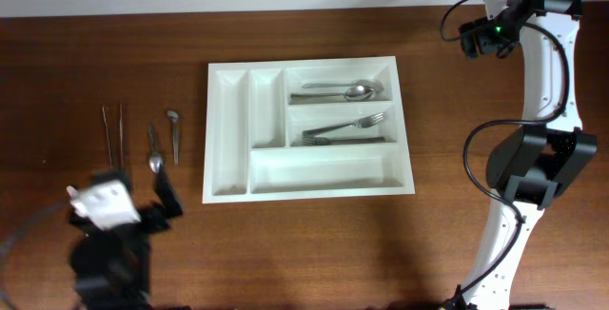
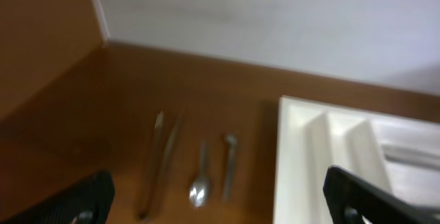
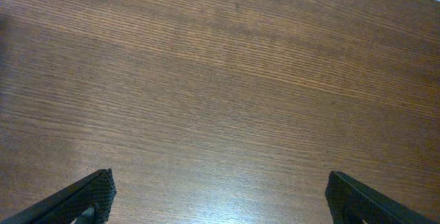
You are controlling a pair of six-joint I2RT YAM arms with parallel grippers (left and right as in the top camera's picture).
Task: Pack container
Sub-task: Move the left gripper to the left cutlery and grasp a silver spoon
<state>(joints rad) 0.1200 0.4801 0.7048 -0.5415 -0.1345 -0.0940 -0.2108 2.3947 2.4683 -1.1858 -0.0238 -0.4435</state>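
The white cutlery tray (image 1: 324, 170) lies mid-table, also in the left wrist view (image 2: 297, 157). Its upper right compartment holds spoons (image 1: 335, 90), and the one below holds forks (image 1: 343, 129). The two narrow compartments and the long bottom one look empty. Left of the tray on the table lie two thin metal sticks (image 1: 113, 135), a small spoon (image 1: 154, 148) and another short utensil (image 1: 174, 134). My left gripper (image 1: 164, 207) is open and empty, just below these. In the left wrist view (image 2: 220, 203) the spoon (image 2: 199, 188) lies ahead between the fingers. My right gripper (image 1: 473, 42) is open and empty at the far right.
The right wrist view shows only bare brown wood between the open fingers (image 3: 223, 200). A white wall (image 2: 275, 18) runs along the table's far edge. The right arm's base (image 1: 416, 309) stands to the right of the tray.
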